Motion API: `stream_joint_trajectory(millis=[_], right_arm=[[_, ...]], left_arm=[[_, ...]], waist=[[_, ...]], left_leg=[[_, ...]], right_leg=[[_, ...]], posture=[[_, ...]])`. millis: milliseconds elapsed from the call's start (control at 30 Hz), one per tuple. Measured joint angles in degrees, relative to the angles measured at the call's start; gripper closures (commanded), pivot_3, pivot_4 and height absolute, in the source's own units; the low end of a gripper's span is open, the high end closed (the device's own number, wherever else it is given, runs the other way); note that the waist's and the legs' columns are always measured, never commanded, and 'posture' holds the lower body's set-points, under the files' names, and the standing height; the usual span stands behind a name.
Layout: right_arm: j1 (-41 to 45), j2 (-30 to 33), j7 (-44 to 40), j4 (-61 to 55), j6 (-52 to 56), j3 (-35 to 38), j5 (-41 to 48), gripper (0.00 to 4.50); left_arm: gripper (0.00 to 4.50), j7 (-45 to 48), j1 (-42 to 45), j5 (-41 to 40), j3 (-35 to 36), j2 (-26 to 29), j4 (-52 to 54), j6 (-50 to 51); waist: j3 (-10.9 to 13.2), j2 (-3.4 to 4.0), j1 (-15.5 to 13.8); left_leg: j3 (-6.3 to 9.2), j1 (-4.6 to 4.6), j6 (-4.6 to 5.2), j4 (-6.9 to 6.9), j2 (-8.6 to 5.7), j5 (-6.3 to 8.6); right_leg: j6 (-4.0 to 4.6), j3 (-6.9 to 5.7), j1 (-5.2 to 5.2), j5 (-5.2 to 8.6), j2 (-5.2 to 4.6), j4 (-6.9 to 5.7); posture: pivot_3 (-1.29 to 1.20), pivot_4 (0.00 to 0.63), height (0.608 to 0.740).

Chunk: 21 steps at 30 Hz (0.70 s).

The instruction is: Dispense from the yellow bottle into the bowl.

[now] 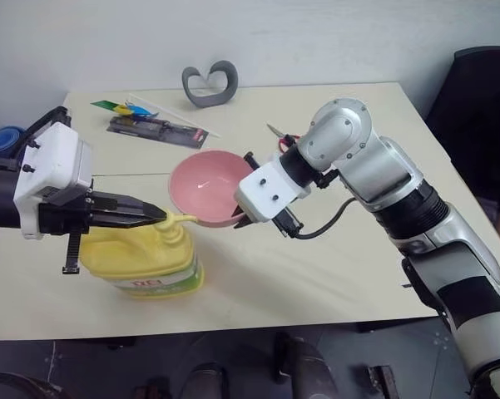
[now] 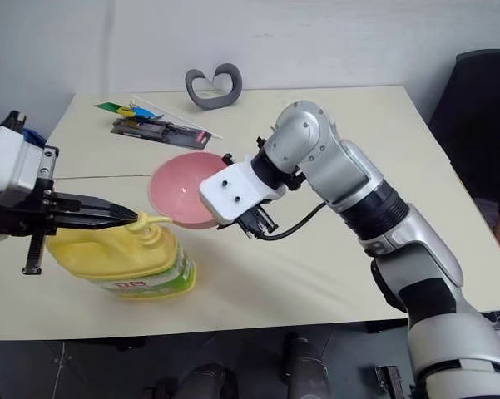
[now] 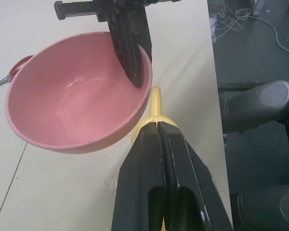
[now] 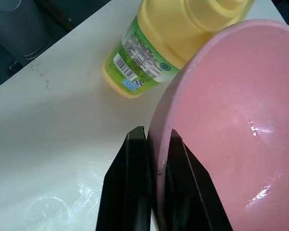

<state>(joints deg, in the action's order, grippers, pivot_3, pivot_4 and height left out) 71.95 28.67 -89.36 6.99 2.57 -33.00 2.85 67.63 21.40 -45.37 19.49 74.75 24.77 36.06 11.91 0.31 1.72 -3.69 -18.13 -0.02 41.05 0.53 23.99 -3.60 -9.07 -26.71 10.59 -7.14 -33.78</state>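
The yellow bottle (image 1: 141, 264) stands near the counter's (image 1: 316, 274) front left edge. The left gripper (image 1: 154, 214) has its jaws closed, resting on the pump top, whose spout reaches to the bowl's rim. The right gripper (image 4: 154, 159) has its jaws clamped on the rim of the pink bowl (image 1: 206, 187), holding it tilted just beside the bottle, off the counter
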Motion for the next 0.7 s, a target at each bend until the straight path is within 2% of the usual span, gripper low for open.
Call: stream_joint_trajectory(millis=[233, 700], right_arm=[[-0.6, 0.5, 0.0, -3.3, 1.2, -0.6, 1.8, 4.5], [-0.9, 0.0, 0.0, -4.8, 2.3, -0.6, 1.9, 4.5]], left_arm=[[4.47, 0.4, 3.2, 0.2, -2.5, 0.0, -1.3, 0.3], [4.47, 2.0, 0.2, 0.8, -1.1, 2.7, -0.9, -2.1]], waist=[[0.0, 0.0, -0.1], [0.0, 0.08, 0.1]], left_leg=[[-0.01, 0.0, -0.01, 0.01, 0.04, 0.01], [-0.09, 0.13, -0.36, -0.02, 0.44, 0.14]], right_leg=[[0.03, -0.01, 0.0, 0.0, 0.04, 0.02], [0.41, 0.01, 0.0, 0.19, 0.52, -0.1]], posture=[[0.0, 0.15, 0.74], [0.0, 0.15, 0.74]])
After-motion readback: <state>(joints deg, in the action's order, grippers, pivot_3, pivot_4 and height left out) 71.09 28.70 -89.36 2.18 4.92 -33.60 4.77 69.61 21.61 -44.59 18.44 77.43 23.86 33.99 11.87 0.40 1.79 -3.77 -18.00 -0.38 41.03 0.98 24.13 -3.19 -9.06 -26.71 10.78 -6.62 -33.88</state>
